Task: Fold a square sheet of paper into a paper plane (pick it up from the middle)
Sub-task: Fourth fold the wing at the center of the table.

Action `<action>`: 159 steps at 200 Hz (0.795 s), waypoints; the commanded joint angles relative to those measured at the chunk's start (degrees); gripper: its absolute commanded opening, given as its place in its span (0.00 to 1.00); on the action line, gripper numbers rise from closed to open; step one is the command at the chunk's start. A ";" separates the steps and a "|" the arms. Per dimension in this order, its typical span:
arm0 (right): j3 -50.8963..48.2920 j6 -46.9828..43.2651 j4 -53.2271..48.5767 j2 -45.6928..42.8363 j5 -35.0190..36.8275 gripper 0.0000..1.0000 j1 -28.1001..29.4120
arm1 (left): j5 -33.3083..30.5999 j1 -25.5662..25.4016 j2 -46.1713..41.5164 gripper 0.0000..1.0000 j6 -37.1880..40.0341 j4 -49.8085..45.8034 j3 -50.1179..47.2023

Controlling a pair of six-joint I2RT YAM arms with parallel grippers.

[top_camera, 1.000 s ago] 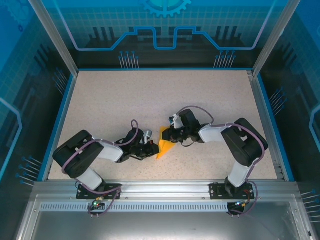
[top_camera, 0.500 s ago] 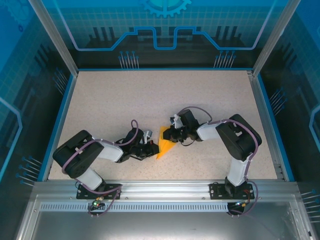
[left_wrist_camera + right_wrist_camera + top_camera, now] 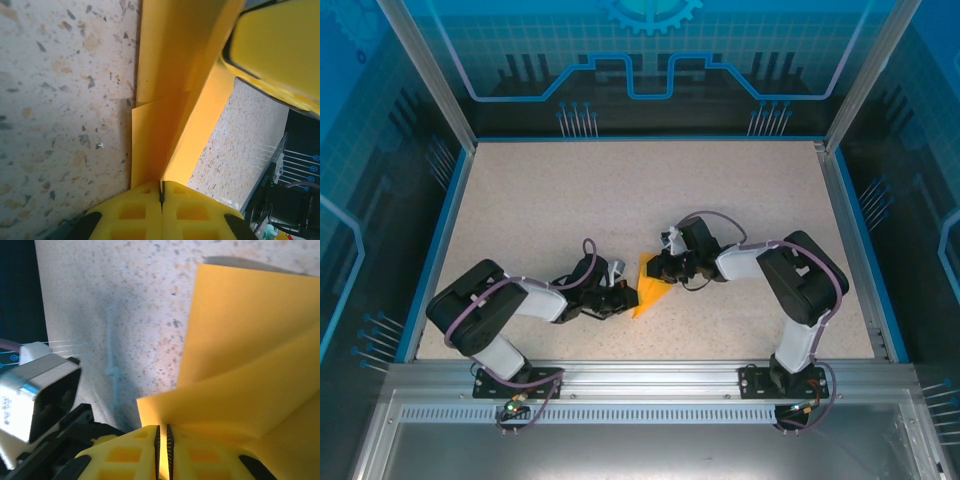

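The orange-yellow sheet of paper (image 3: 648,286), folded into a narrow pointed triangle, lies low over the speckled table between both arms. My left gripper (image 3: 626,297) is shut on its near left edge; in the left wrist view the folded layers (image 3: 165,100) run up from the closed yellow fingers (image 3: 200,210). My right gripper (image 3: 658,270) is slightly open at the far right side; the right wrist view has a narrow gap between the yellow pads (image 3: 130,452), the sheet curving upward beyond.
The speckled table (image 3: 620,190) stretches wide behind the arms, ringed by a blue rim (image 3: 440,230) and metal posts. The left arm's camera housing (image 3: 35,390) sits close to the right gripper.
The right arm's elbow shifted slightly left and back; both grippers and the paper stay nearly where they were.
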 commanded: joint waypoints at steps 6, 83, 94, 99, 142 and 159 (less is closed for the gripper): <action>0.21 -0.61 0.05 -0.47 -1.20 0.15 1.33 | -0.05 0.21 3.24 0.04 -0.75 -4.95 0.77; 4.79 -3.29 -10.63 2.29 4.31 0.14 2.17 | 0.25 0.33 3.90 0.04 -0.37 -6.74 1.40; 4.80 -3.70 -13.51 2.40 6.88 0.14 2.08 | 0.27 0.37 3.82 0.05 -0.31 -7.15 1.47; 4.84 -3.76 -14.11 2.43 7.66 0.14 2.02 | 0.27 0.35 3.86 0.05 -0.14 -7.20 1.47; 4.81 -4.08 -15.62 4.11 9.53 0.13 1.85 | 0.52 0.40 3.42 0.07 1.09 -9.00 2.22; 4.84 -4.01 -16.31 4.97 10.25 0.12 1.76 | 0.54 0.41 3.13 0.08 1.78 -10.43 2.81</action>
